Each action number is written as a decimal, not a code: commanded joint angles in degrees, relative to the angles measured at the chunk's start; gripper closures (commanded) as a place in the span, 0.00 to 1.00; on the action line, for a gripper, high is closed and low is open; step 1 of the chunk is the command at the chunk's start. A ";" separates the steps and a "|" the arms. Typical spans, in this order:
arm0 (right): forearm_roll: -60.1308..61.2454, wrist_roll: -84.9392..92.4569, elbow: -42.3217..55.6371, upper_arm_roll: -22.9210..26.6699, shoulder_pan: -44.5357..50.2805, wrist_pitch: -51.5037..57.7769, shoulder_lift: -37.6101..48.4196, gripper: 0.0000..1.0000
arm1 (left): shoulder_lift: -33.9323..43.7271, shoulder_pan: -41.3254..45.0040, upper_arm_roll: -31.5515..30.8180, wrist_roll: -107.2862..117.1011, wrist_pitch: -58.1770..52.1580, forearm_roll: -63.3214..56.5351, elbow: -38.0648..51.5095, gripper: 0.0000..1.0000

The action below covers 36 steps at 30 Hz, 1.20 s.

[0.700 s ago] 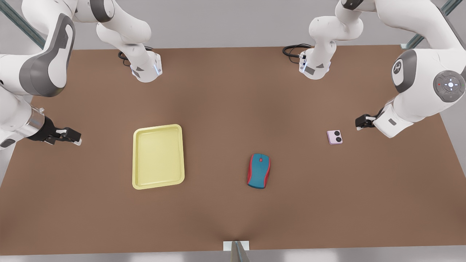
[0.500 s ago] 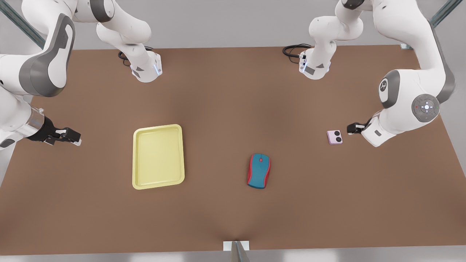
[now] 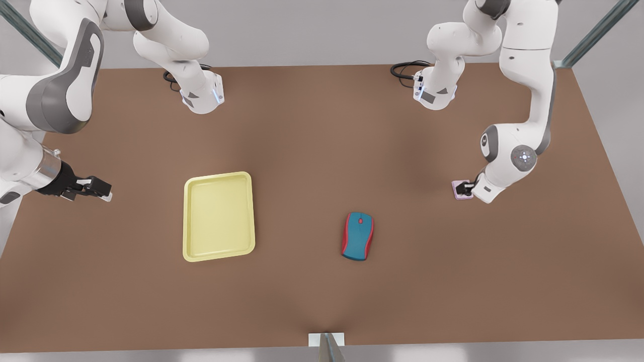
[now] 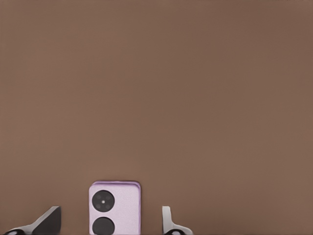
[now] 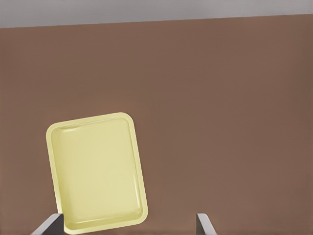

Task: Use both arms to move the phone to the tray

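The pale pink phone (image 3: 457, 190) lies flat on the brown table at the front view's right, partly covered by my left gripper (image 3: 465, 189). From the left wrist, the phone (image 4: 115, 210) with its two black lenses sits between the open fingers (image 4: 48, 223), which stand apart from its sides; the left gripper (image 4: 111, 216) holds nothing. The pale yellow tray (image 3: 187, 216) rests left of centre. My right gripper (image 3: 103, 191) waits open at the front view's left edge, and its wrist view looks across to the tray (image 5: 50, 142) beyond its own fingertips (image 5: 53, 223).
A blue-and-red computer mouse (image 3: 357, 236) lies on the table between the tray and the phone. Both arm bases (image 3: 201, 98) stand at the table's far edge with black cables (image 3: 405, 68). A small white bracket (image 3: 326, 339) sits at the near edge.
The left arm has swung in and come down: its gripper went from beside the phone to directly over it. The right arm, tray, mouse and phone have stayed put.
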<state>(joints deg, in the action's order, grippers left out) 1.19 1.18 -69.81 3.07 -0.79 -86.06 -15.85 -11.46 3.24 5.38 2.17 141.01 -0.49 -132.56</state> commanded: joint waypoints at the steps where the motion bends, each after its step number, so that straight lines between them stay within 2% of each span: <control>1: 0.04 0.14 0.03 0.01 0.00 0.01 0.11 0.00 | -0.93 0.10 0.07 4.25 10.07 0.05 -0.77 0.00; 4: 0.83 0.32 0.11 0.01 -0.79 -0.25 0.03 0.00 | -2.34 0.10 1.48 4.25 10.60 0.05 -2.17 0.00; 10: 0.83 0.14 0.12 0.10 -1.40 -11.41 -1.20 0.00 | -3.39 0.10 1.83 4.25 13.32 0.05 -6.04 0.00; 23: 3.73 0.23 0.12 0.01 -3.51 -12.12 -1.20 0.00 | -5.59 -0.08 1.83 -3.14 14.29 -0.48 -9.38 0.00; 25: 3.91 0.23 -0.15 0.01 -3.60 -10.72 -0.68 0.00 | -6.47 -0.08 1.83 -3.14 14.38 -0.48 -9.38 0.00; 27: 3.21 0.58 0.03 0.01 -3.43 -3.51 -0.41 0.00 | -7.17 -0.16 1.83 -3.14 14.47 -0.56 -9.29 0.00; 32: 2.94 0.23 0.03 -0.17 -2.81 -3.42 -0.50 0.00 | -7.61 -0.16 1.83 -3.14 14.64 -0.48 -9.29 0.00; 34: 2.86 0.32 0.03 -0.17 -2.81 -3.42 -0.50 0.00 | -7.70 -0.25 1.83 -3.14 14.73 -0.48 -9.29 0.13; 36: 2.94 0.23 0.03 -0.17 -2.72 -3.50 -0.50 0.00 | -7.70 -0.34 1.83 -3.14 14.73 -0.48 -9.29 0.18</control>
<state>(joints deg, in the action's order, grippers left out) 4.09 1.39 -69.82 2.89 -3.54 -90.78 -16.42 -19.18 2.98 7.23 0.76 155.59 -1.18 -141.87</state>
